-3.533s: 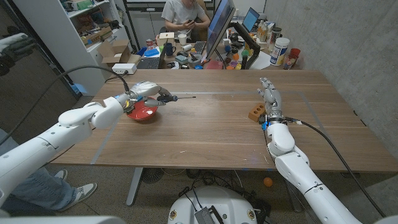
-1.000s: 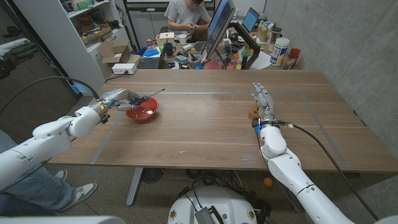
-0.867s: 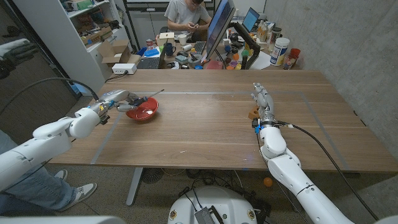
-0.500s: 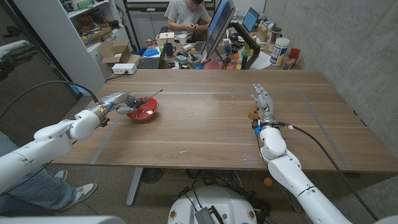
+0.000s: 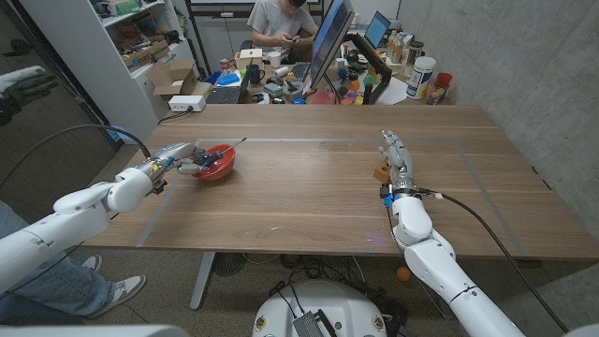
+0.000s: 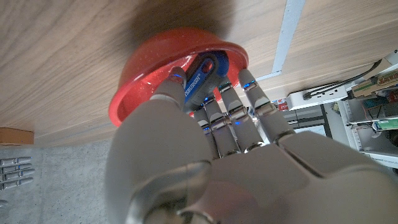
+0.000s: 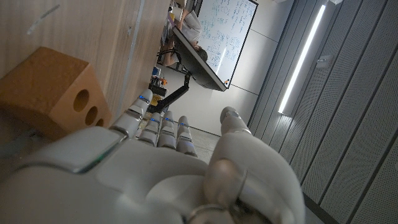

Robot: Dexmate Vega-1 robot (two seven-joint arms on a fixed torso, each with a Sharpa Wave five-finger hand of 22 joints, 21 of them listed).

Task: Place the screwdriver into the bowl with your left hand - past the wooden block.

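mid-table bare | wooden block (image 5: 382,172) beside right hand (image 5: 397,159)

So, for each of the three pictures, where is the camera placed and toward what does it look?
Head view: on the robot's head, looking down at the wooden table; both arms show.
Left wrist view: behind the left hand, facing the red round bowl and blue-handled screwdriver.
Right wrist view: behind the right hand, facing the drilled wooden block.
Shared: head and left wrist views both show the bowl; head and right wrist views both show the block.

Even indoor light; head view sharp; wrist views' foreground blurred.
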